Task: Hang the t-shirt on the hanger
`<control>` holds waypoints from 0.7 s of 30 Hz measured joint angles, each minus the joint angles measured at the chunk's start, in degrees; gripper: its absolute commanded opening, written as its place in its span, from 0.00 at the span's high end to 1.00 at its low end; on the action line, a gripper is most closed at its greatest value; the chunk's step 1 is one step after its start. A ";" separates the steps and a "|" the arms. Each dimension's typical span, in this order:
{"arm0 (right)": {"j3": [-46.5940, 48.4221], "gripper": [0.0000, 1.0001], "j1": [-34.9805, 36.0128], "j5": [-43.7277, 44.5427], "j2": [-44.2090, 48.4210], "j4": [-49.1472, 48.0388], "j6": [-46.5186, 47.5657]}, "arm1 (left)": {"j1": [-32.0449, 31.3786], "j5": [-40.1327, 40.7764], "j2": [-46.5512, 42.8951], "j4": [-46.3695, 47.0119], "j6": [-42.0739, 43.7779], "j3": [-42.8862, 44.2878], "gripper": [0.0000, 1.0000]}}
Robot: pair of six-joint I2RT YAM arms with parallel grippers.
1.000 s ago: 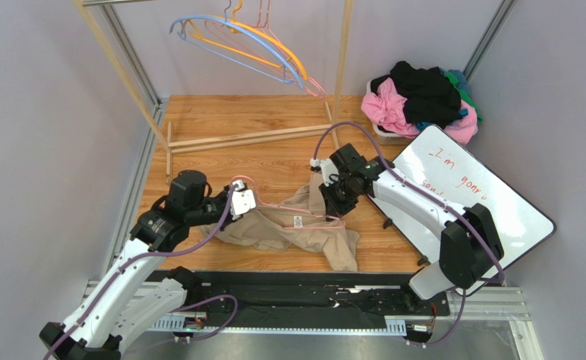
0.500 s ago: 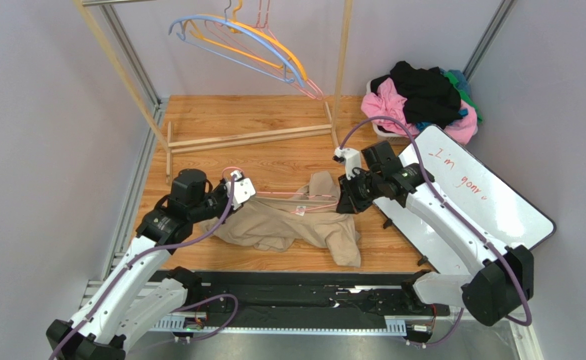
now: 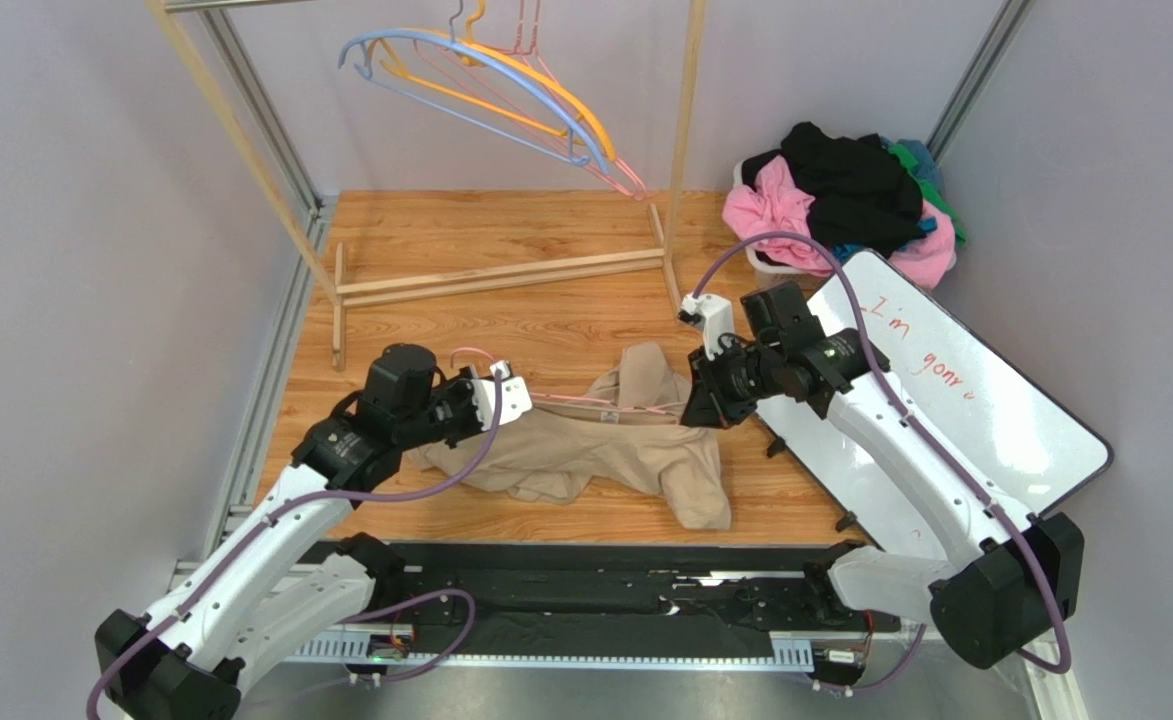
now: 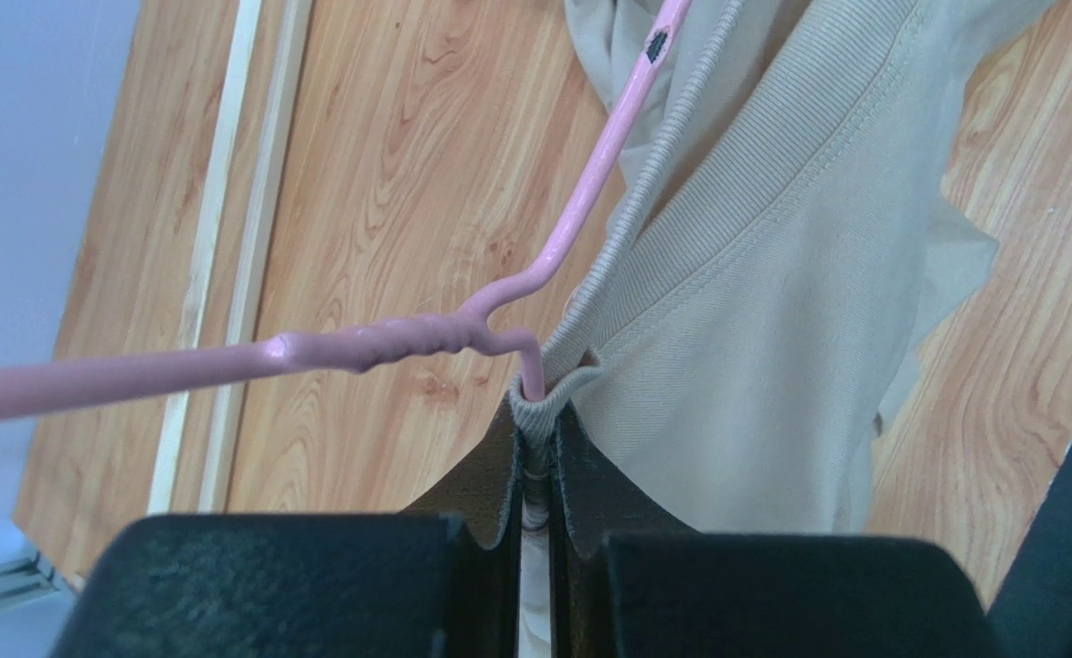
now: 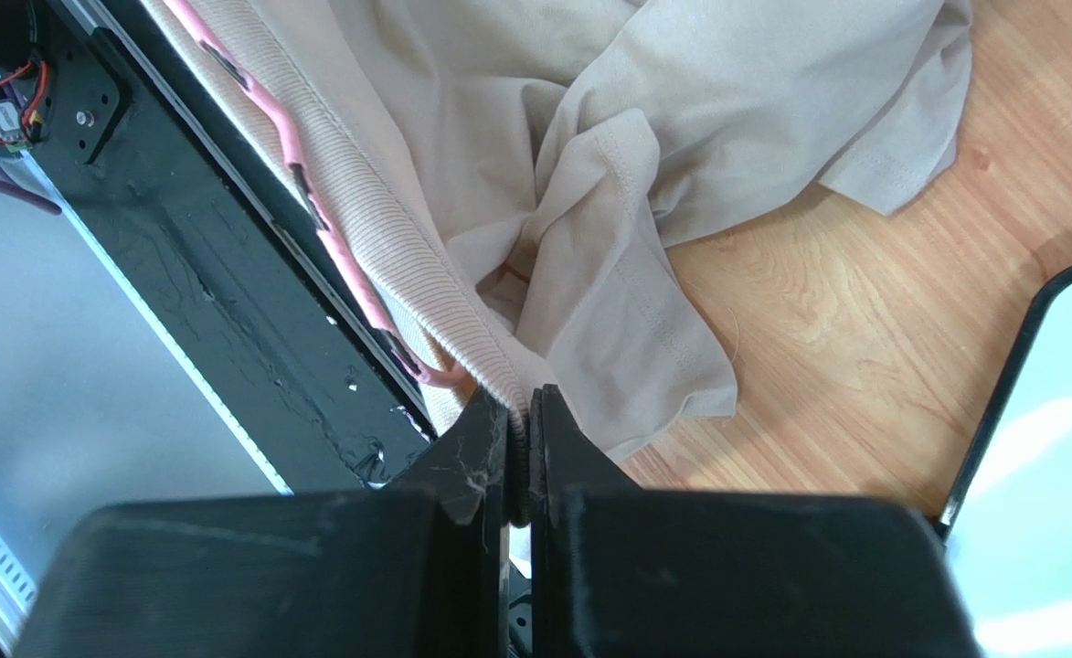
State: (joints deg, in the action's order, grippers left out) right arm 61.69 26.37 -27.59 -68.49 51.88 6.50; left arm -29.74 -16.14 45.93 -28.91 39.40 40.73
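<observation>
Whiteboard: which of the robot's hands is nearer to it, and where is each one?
Right. The right hand sits just beside the left edge of the whiteboard, shut on the t-shirt. The left hand grips the t-shirt's opposite end, farther off.

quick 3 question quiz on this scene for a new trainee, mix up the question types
1. True or false: the left fingers pinch the t-shirt at its collar.
2. In the left wrist view, the hanger beside that collar is: A) thick and blue B) thin pink wire C) thick and orange
3. Fill in: the right fingers are ___ on the collar.

Key: 1 true; 2 B; 3 shut
</observation>
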 measured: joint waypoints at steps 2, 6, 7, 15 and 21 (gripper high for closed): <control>0.96 1.00 -0.09 -0.02 -0.13 0.68 0.59 | -1.16 1.40 0.37 0.00 0.72 0.00 1.00; 2.60 1.00 -0.31 -0.31 -1.25 1.95 1.68 | -4.24 3.93 1.95 -0.22 1.18 0.33 1.00; 3.10 1.00 -0.31 -0.46 -1.73 2.60 2.03 | -5.68 5.03 2.89 -0.59 1.20 0.98 1.00; 6.73 1.00 2.10 -0.31 -4.48 4.87 3.85 | -9.53 9.73 11.06 -2.34 0.17 9.05 1.00; 9.97 1.00 2.60 1.42 -7.69 5.05 3.54 | -9.68 11.15 7.41 -1.88 0.72 7.89 1.00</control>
State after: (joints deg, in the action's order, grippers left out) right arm 71.66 28.97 -26.17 -76.18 56.93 10.04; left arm -39.42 -4.99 53.34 -30.79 40.12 48.62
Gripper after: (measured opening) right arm 0.011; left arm 0.029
